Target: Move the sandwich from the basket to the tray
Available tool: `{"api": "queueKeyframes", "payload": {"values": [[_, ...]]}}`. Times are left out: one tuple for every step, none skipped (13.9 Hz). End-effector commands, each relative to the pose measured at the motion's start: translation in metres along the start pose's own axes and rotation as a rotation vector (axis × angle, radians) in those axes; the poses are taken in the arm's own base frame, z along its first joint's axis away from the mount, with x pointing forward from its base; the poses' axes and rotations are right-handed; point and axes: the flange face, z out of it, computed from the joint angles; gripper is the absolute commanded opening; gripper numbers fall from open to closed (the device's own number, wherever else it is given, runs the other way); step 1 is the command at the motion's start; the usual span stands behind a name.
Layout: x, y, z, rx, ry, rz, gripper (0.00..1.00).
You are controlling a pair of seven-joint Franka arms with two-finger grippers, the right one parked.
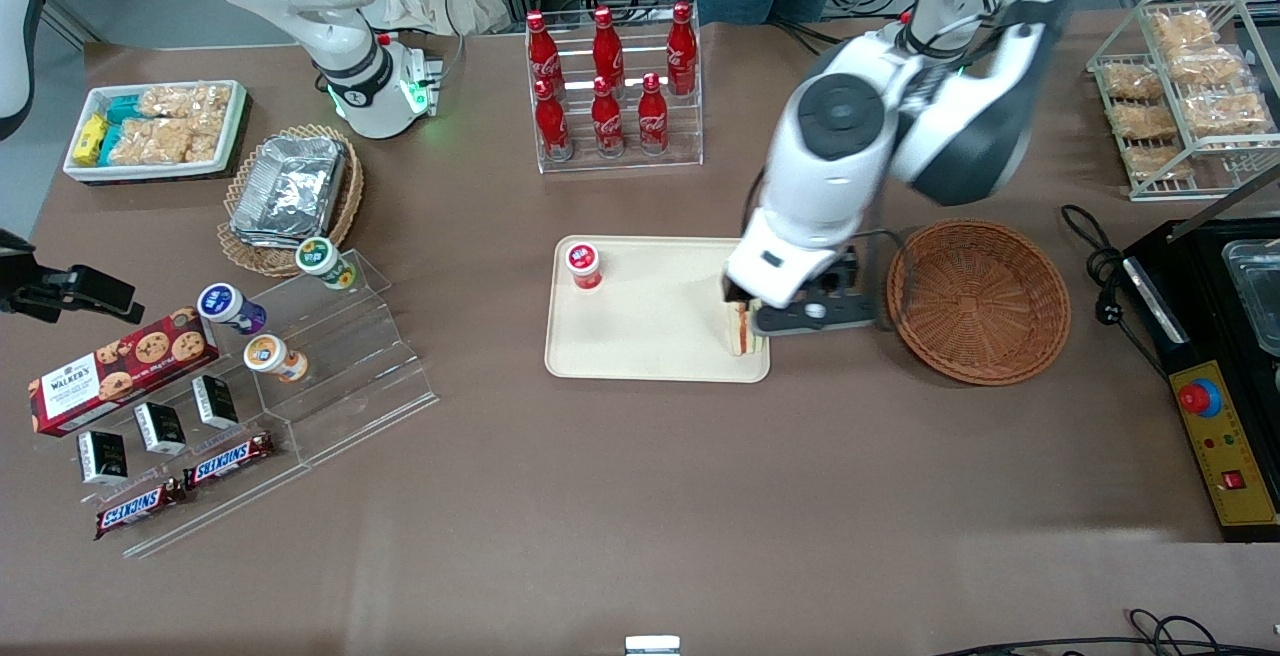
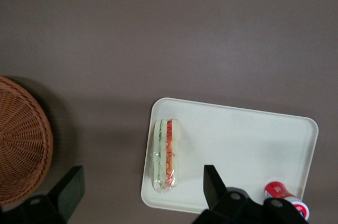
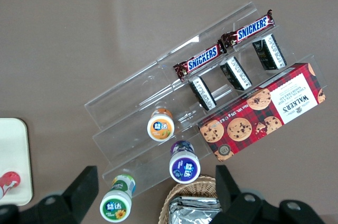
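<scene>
Front view: mounted high, tilted steeply down, whole table (image 1: 640, 496) covered from well back, both arm bases seen at the frame's upper edge. Left wrist view: looks straight down from close above, gripper (image 2: 142, 192) framed by its two dark fingers (image 2: 214, 184), spread apart; tray (image 2: 248, 134), sandwich (image 2: 166, 154) and an edge of the basket (image 2: 24, 139) taken in. Same tray (image 1: 650, 336), sandwich (image 1: 742, 328) and basket (image 1: 978, 298) are shared with the front view. Right wrist view: straight down, close, over the acrylic step stand (image 3: 158, 108) and cookie box (image 3: 261, 110), both also covered in front view toward the parked arm's end; tray corner (image 3: 13, 160) shared too.
</scene>
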Motion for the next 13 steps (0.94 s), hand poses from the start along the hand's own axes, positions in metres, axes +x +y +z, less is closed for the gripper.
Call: {"api": "queueKeyframes", "payload": {"values": [[0.012, -0.076, -0.059, -0.055, -0.044, 0.024, 1.0], [0.013, -0.106, -0.075, -0.059, -0.062, 0.061, 1.0], [0.018, -0.136, -0.086, -0.057, -0.072, 0.083, 1.0], [0.023, -0.168, -0.097, -0.055, -0.066, 0.077, 1.0], [0.023, -0.199, -0.11, -0.051, -0.049, 0.063, 1.0], [0.017, -0.223, -0.117, -0.037, -0.041, 0.089, 1.0], [0.009, -0.249, -0.124, -0.031, -0.03, 0.139, 1.0], [-0.001, -0.264, -0.127, -0.026, -0.028, 0.166, 1.0], [-0.01, -0.279, -0.131, -0.023, -0.018, 0.152, 1.0], [-0.016, -0.29, -0.131, -0.023, -0.019, 0.139, 1.0], [-0.018, -0.291, -0.132, -0.023, -0.02, 0.138, 1.0], [-0.017, -0.291, -0.133, -0.028, -0.019, 0.13, 1.0], [-0.018, -0.291, -0.133, -0.029, -0.023, 0.125, 1.0]]}}
